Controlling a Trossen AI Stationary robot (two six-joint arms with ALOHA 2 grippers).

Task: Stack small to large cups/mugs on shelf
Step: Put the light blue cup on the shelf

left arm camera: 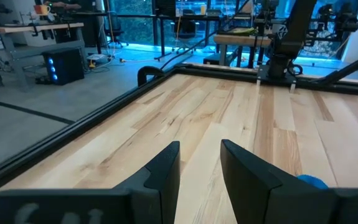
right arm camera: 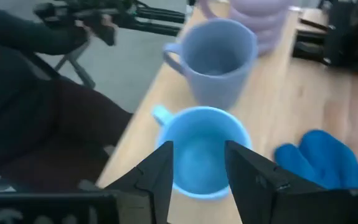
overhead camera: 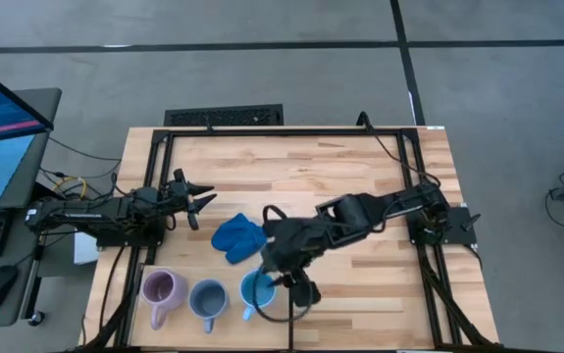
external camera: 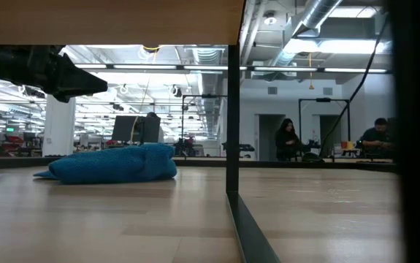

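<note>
Three handled mugs stand upright in a row at the table's near edge: pale lilac [overhead camera: 161, 291], grey-blue [overhead camera: 208, 297] and light blue [overhead camera: 256, 290]. None shows in the low view, where a pale wooden shelf board [external camera: 107, 22] spans the top. My right gripper [overhead camera: 283, 286] is open over the light blue mug [right arm camera: 203, 149], one finger on each side of its mouth [right arm camera: 197, 168]; I cannot tell whether it touches. My left gripper [overhead camera: 201, 199] is open and empty above the table's left middle [left arm camera: 200, 162].
A royal-blue cloth lump [overhead camera: 237, 237] lies on the table between the two grippers, just beyond the mugs, and also shows in the low view [external camera: 115, 164]. A dark frame [overhead camera: 291, 130] runs round the table. A dark post [external camera: 232, 117] stands under the shelf board.
</note>
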